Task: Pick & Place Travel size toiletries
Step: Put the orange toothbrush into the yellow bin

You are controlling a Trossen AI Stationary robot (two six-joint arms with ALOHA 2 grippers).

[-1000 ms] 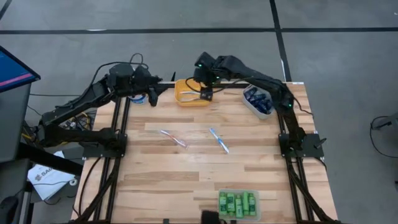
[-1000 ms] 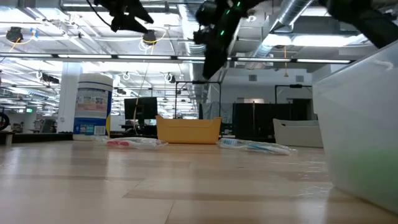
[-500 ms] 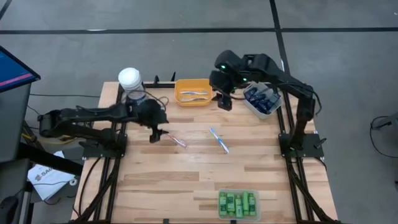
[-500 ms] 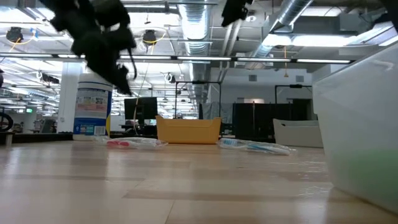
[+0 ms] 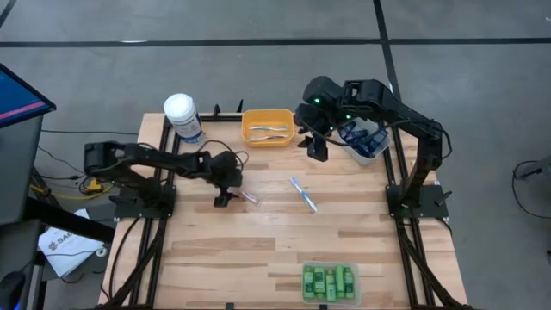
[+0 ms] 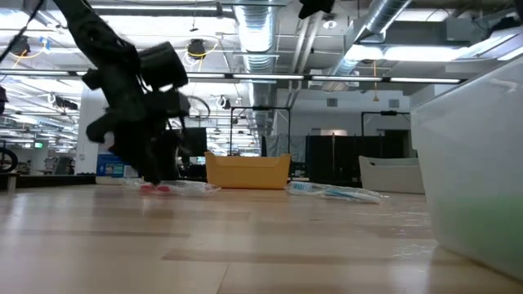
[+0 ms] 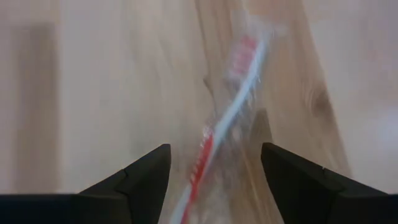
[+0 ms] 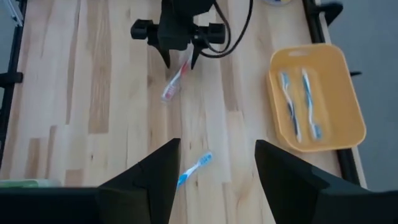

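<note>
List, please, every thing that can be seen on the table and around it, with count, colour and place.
Pink toothbrush: one, pink and white, wrapped, left of the table's middle, between the left gripper's fingers.
Blue toothbrush: one, light blue and white, table's middle.
Orange bin: one, far edge; two toothbrushes inside.
Grey bin: one, far right corner; dark navy tubes inside, count unclear.
Clear bin: one, near edge; green bottles inside, count unclear.
Canister: one, white lid, far left corner.
Table: one, light wood.
Left gripper: open, low over the pink toothbrush.
Right gripper: open, raised between the orange and grey bins.
</note>
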